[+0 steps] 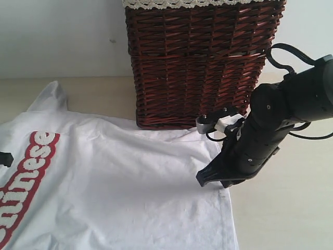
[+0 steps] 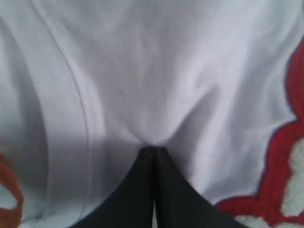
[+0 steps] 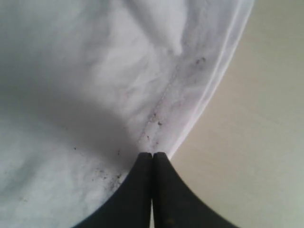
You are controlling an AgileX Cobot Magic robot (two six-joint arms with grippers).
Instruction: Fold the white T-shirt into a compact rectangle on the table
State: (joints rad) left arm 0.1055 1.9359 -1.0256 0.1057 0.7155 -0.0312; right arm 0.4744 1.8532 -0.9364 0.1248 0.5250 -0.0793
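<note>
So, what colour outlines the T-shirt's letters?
Red. The lettering on the white T-shirt shows best in the exterior view.

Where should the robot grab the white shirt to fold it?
At the stitched hem along the shirt's side edge, coming from the bare table side, away from the basket. The shirt lies flat, so only its edge offers a lip to pinch. The right gripper is shut but empty there.
</note>
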